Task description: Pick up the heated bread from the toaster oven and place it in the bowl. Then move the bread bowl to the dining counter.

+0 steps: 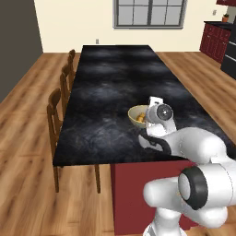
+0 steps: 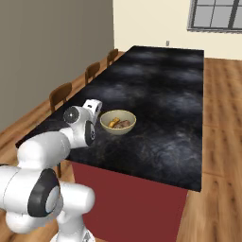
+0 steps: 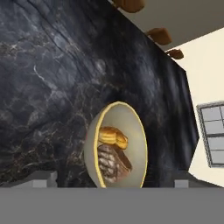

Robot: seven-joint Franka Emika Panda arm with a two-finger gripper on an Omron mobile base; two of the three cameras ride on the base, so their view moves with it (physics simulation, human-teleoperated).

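Note:
The tan-yellow bowl [image 1: 135, 113] [image 2: 118, 127] [image 3: 136, 144] rests on the black marbled dining counter [image 1: 115, 87] [image 2: 165, 94] [image 3: 52, 87], near its front end. Inside it lies the heated bread [image 3: 113, 137] [image 2: 113, 124] [image 1: 140, 119], a small golden-orange lump, beside a brownish flat piece [image 3: 113, 162]. My gripper [image 3: 114, 180] is open just in front of the bowl. In the hand view one fingertip stands off each side of the bowl, and neither touches the rim. Nothing is held. In the base views my white hand [image 1: 159, 113] [image 2: 92, 106] hovers at the bowl's near side. The toaster oven is out of view.
Wooden chairs [image 1: 57, 110] [image 2: 60, 94] line the counter's left side. The counter's front edge [image 1: 115, 161] runs just in front of the bowl, above a red base [image 2: 132, 198]. Dark red cabinets [image 1: 214, 39] stand far right. Bare slab stretches beyond the bowl toward the window.

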